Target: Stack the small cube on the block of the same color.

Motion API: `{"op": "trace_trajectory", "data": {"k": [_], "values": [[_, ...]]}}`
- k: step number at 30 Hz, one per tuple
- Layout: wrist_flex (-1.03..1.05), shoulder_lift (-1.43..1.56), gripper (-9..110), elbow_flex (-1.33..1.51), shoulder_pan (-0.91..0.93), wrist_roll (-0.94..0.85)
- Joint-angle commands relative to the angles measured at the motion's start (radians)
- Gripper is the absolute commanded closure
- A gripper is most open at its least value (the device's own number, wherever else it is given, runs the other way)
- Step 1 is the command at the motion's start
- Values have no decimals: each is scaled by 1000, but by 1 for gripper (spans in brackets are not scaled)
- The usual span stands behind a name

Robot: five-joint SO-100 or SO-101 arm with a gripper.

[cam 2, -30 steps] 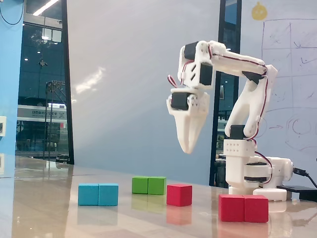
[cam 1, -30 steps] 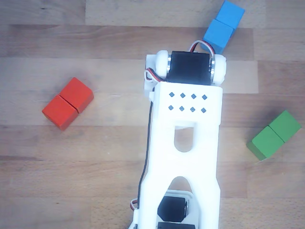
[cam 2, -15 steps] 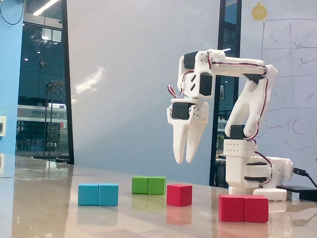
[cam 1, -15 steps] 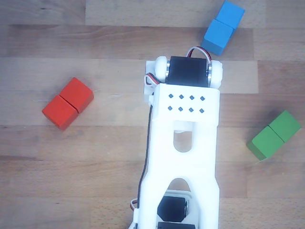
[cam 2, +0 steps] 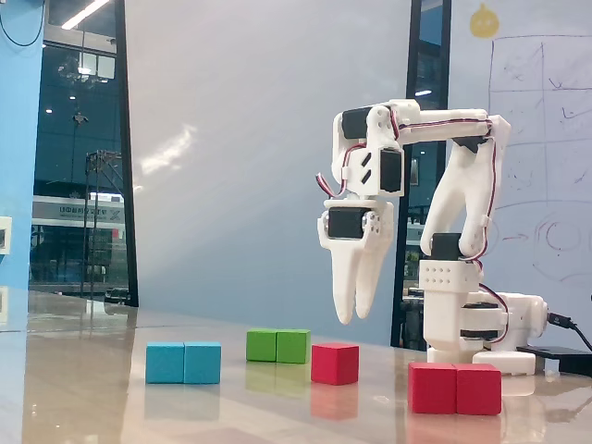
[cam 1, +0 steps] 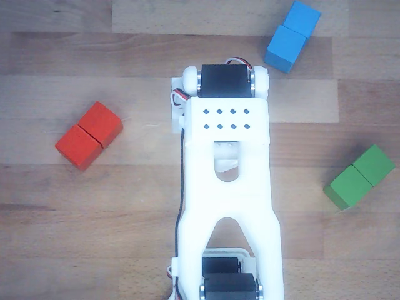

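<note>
One small red cube (cam 2: 335,363) sits on the tabletop (cam 2: 92,388) in the fixed view, almost directly beneath the hand (cam 2: 350,314), perhaps a shade left of the fingertips. It does not show in the other view, where the arm's body covers the middle of the scene. The cube is untouched and unlifted. The red block (cam 2: 454,388) lies to its right and nearer the camera, with clear tabletop between them; its long axis runs left to right in that view and diagonally in the other view (cam 1: 89,135). The hand hangs above the cube, fingers pointing down and parted only narrowly, holding nothing. My judgement: a near-vertical descent is what the grasp calls for. Against the earlier frames, the hand has stayed near vertical and come lower. The green block (cam 2: 277,345) and blue block (cam 2: 183,362) lie left of the cube.
</note>
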Motion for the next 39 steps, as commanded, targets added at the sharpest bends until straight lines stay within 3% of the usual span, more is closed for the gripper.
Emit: {"op": "trace_trajectory", "data": {"k": [1,15,28,39], "values": [[-28,8,87,-9,83,-5],[-20,8,86,-6,109,-8],[-40,3,71,78,107,3],[-181,-8,71,160,107,5]]}}
